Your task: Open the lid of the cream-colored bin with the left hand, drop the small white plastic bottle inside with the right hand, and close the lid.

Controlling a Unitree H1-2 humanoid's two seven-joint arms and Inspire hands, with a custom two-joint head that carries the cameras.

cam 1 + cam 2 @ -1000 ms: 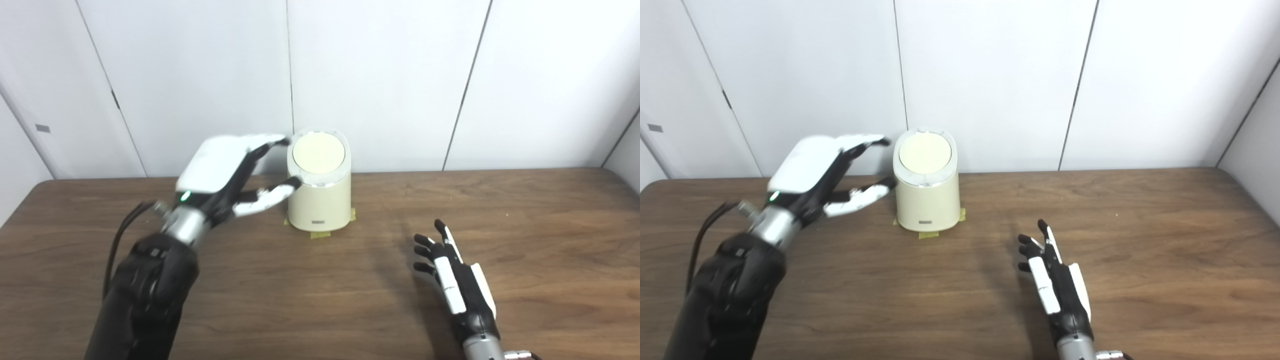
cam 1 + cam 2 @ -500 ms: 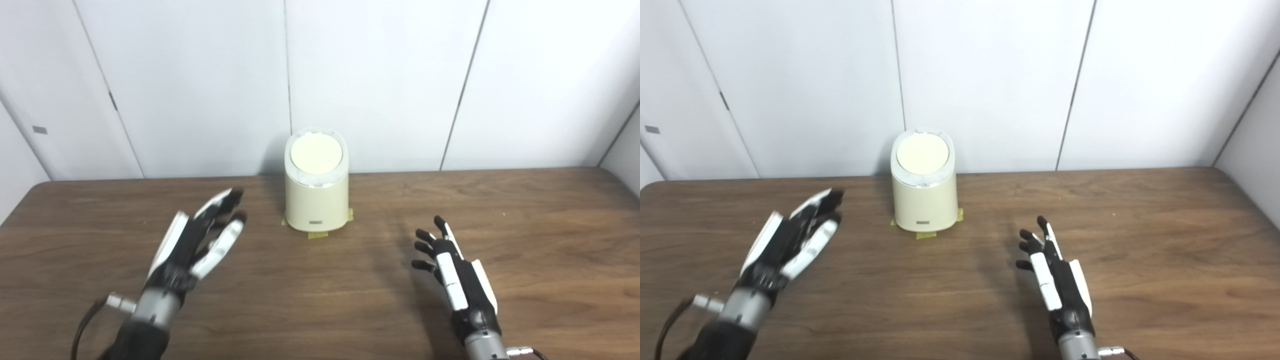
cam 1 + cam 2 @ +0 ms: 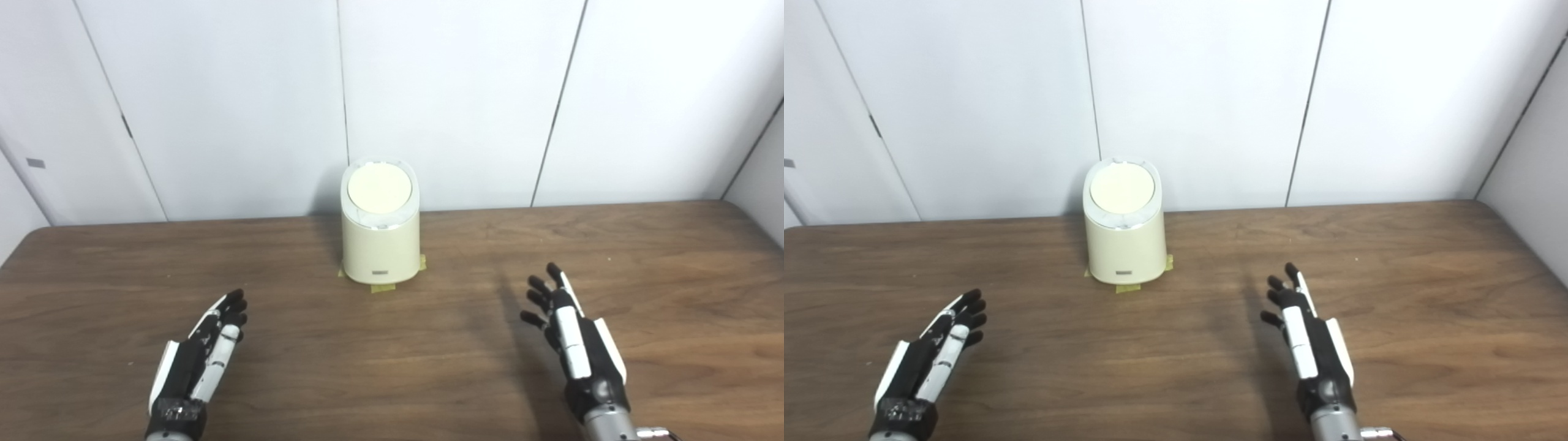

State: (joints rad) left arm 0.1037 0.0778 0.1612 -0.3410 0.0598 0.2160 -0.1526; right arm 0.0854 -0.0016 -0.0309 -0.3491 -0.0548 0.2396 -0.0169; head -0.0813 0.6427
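Note:
A cream-colored bin (image 3: 380, 245) stands upright near the back of the wooden table (image 3: 392, 343), its round lid (image 3: 378, 187) down flat. My left hand (image 3: 199, 360) lies low over the table at the front left, open, fingers stretched out, holding nothing, well short of the bin. At the front right my right hand (image 3: 572, 343) is likewise open and empty, palm turned inward, to the right of the bin and nearer me. No small white bottle shows in either view.
Strips of yellow tape (image 3: 383, 285) stick out from under the bin's base. White wall panels (image 3: 453, 98) rise right behind the table's back edge. The wall (image 3: 1528, 153) turns forward at the table's right end.
My left hand has left the bin's lid, dropped and pulled back to the front left of the table, fingers now straight. The right hand stayed about where it was. The camera shifted slightly.

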